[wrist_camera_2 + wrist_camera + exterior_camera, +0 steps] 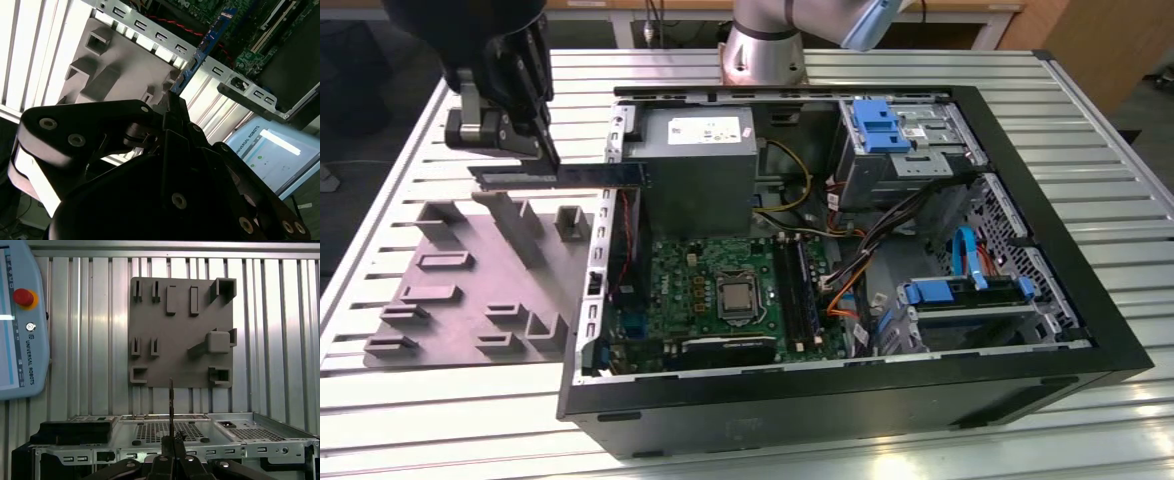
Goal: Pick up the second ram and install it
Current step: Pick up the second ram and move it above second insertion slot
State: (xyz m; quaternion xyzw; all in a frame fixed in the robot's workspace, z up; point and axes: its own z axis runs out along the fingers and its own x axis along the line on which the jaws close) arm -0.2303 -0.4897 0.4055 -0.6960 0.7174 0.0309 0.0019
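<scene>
table [387, 190]: slatted metal, carries everything.

computer case [854, 400]: open tower lying on its side, on the exterior view's right. its metal side wall stands between the fixture and the board.

fixture plate [467, 290]: grey, with raised blocks, just beside the case on the exterior view's left. also seen in the first wrist view [180, 325].

motherboard [707, 280]: green, flat in the case floor. the memory slots [790, 285] run beside the processor socket. can't tell if one is already filled. a cable bundle [854, 270] lies close to them.

gripper [520, 168]: black, above the far end of the fixture plate, fingers clamped on the second ram. the closed pinch is clear in the second wrist view [172, 107].

second ram [574, 176]: in the air, long edge level, one end reaching toward the case wall, well apart from the slots. it looks gripped off-centre, with more stick on the case side. edge-on in the first wrist view, its blue face showing in the second.

risks, as judged:
- the free end could clip the case wall, since the wall sits in the line toward the slots.
- the off-centre hold could let the stick pivot under insertion force, so one end seats and the other rides high.
- cables near the slots could snag it.
- a small yaw error would put the stick on the slot rim and load the board.
</scene>
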